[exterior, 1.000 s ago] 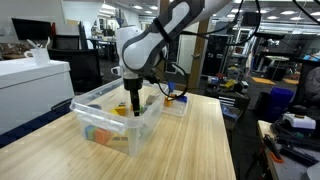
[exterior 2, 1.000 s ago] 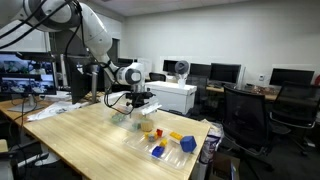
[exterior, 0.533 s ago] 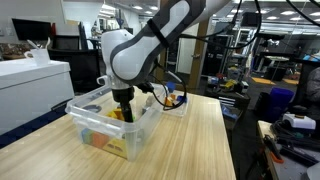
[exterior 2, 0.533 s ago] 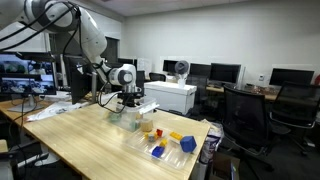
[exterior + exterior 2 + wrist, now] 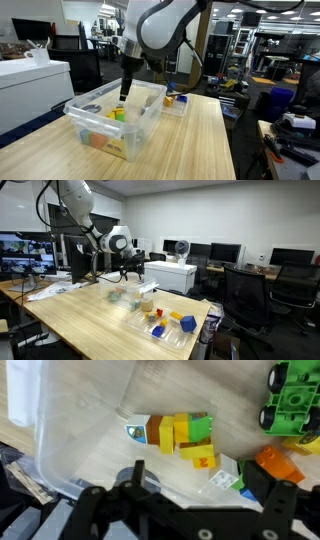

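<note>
My gripper [image 5: 123, 95] hangs open and empty just above a clear plastic bin [image 5: 100, 135], which also shows on the wooden table as the bin [image 5: 124, 299]. In the wrist view the gripper [image 5: 200, 488] spreads its two dark fingers [image 5: 140, 475] wide over the bin floor [image 5: 90, 420]. Below it lies a yellow, green and brown block figure [image 5: 175, 435]. A white and green block [image 5: 226, 478] sits near the right finger, beside an orange block [image 5: 278, 462]. A green toy vehicle [image 5: 291, 400] lies at the top right.
A second clear tray [image 5: 168, 322] with blue, yellow and red blocks stands near the table's end, also seen behind the bin as a tray [image 5: 176, 102]. Office chairs [image 5: 245, 298], desks and monitors surround the wooden table [image 5: 200, 140].
The arm has risen: the gripper was down inside the bin and now hangs above its rim, still open with nothing in it.
</note>
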{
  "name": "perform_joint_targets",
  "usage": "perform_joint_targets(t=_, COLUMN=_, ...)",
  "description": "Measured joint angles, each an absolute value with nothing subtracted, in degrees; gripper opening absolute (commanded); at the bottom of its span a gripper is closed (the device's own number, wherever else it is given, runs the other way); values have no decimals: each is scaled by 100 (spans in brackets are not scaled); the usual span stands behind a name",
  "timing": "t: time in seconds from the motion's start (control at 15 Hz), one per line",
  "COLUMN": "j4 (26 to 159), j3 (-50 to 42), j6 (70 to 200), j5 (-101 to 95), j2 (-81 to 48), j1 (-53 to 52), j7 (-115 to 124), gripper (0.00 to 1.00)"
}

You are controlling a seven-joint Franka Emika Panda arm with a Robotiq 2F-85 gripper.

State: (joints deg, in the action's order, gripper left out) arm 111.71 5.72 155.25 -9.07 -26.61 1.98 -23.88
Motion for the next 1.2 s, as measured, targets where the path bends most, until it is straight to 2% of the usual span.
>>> perform_joint_targets(t=0.6, j4=11182, j3=438, j6=14902, j5=-902, j2=-2662, j1=344, j7=-2323, gripper=100)
perform_joint_targets(t=1.2, j4=10052, j3=430, j6=13968, j5=-921, j2=-3696, j1=279, j7=-2323, gripper=100)
